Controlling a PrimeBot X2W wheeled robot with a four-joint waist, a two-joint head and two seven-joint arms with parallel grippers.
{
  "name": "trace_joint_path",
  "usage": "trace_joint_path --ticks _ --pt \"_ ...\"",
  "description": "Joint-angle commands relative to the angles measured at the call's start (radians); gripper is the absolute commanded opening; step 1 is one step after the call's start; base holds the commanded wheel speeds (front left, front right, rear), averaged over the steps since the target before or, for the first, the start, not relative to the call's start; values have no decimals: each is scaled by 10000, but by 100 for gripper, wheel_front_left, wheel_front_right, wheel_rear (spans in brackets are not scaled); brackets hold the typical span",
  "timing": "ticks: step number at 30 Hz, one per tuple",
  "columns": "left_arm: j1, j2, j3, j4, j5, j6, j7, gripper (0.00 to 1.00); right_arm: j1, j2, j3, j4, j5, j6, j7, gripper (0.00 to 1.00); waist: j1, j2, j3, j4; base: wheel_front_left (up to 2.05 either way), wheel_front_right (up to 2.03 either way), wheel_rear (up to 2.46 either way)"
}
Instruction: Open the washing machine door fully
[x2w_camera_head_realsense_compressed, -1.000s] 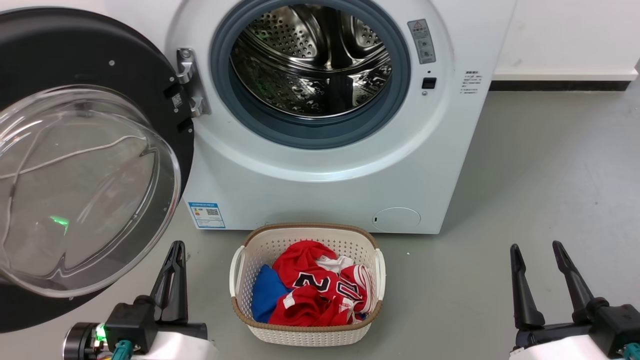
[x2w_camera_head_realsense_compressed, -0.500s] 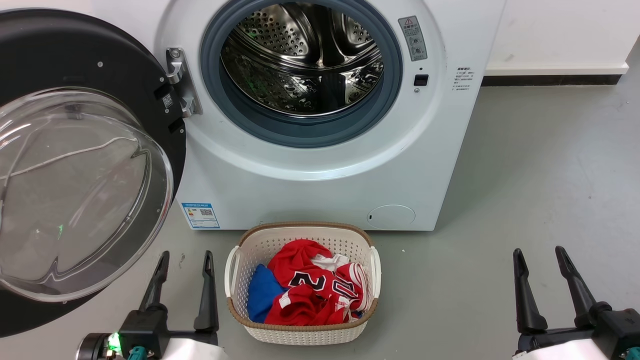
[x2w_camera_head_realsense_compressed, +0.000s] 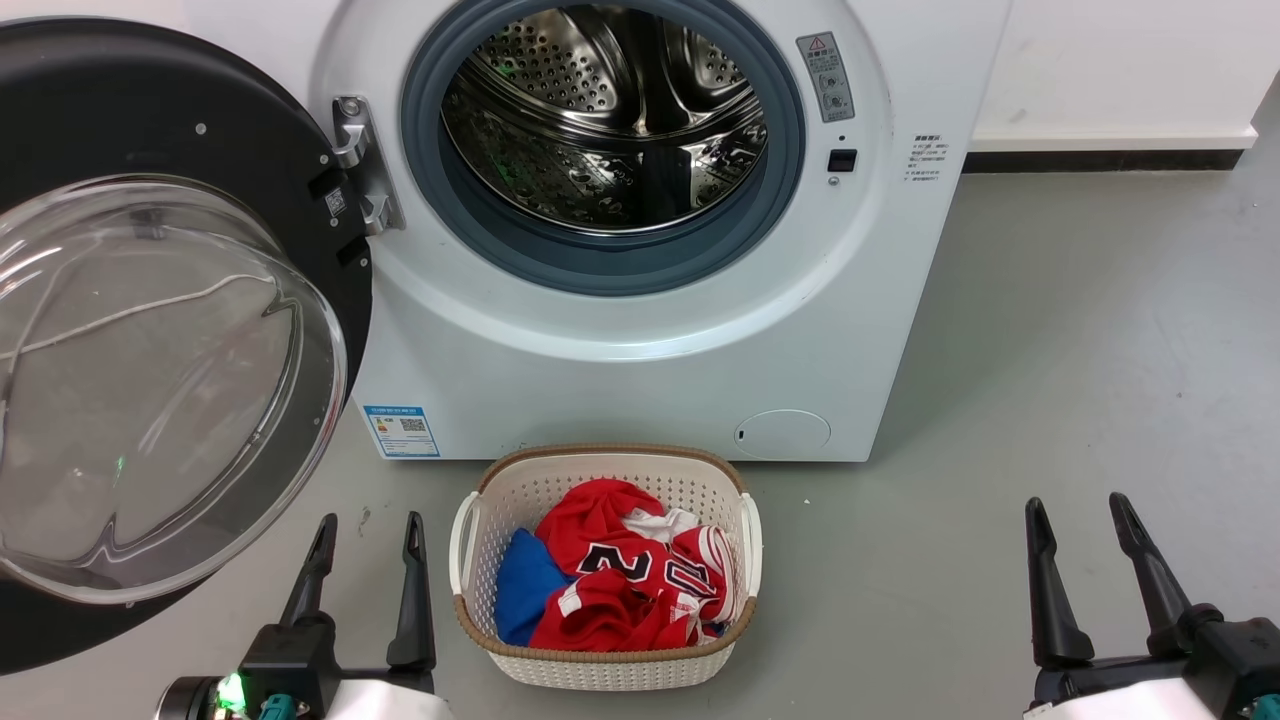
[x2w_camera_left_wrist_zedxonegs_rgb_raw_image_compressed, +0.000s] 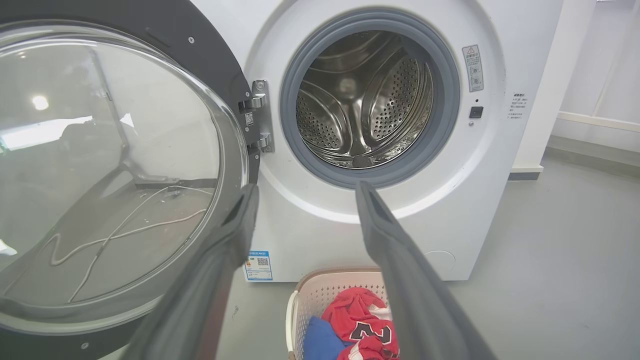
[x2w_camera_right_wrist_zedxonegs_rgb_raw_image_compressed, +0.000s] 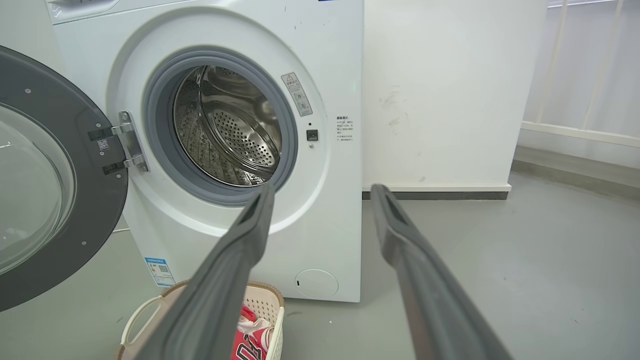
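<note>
Door first: the large round washing machine door (x2w_camera_head_realsense_compressed: 150, 350), glossy black rim and clear glass bowl, hangs swung wide, up and left of the left end effector (x2w_camera_head_realsense_compressed: 370, 520), whose fingers are spread and empty. The big white front-loading washing machine (x2w_camera_head_realsense_compressed: 650, 380) stands ahead of it, the cream woven-rim plastic basket (x2w_camera_head_realsense_compressed: 600, 455) just to its right. The right end effector (x2w_camera_head_realsense_compressed: 1076, 502) is also spread and empty.

Left gripper (x2w_camera_head_realsense_compressed: 370, 522) turned, fingers now apart, slightly lower

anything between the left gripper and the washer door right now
Nothing visible: the open left gripper sits low beside the washing machine door, bare floor between them; the laundry basket is on its other side.
</note>
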Motion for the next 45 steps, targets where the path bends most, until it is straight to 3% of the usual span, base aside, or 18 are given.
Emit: trace_joint_path --ticks 1,2,7,26,45 --pt "60 -10 57 39 53 92 -22 100 52 19 14 -4 73 -2 -17 100 0 0 -1 -3 0 0 0" --pt "1 0 21 42 28 75 0 0 1 0 6 0 8 0 0 0 0 0 -2 -2 0 0 0" --pt "70 -8 6 481 -140 65 98 0 109 1 42 375 169 0 35 0 0 0 0 -1 0 0 0" --pt "-431 -8 335 832 -3939 -321 999 0 -507 -200 112 922 4085 0 753 0 0 0 44 -3 0 0 0" --pt "-817 -7 588 1107 -6836 -622 1691 0 -976 -289 90 1338 6996 0 1361 0 0 0 86 -5 0 0 0"
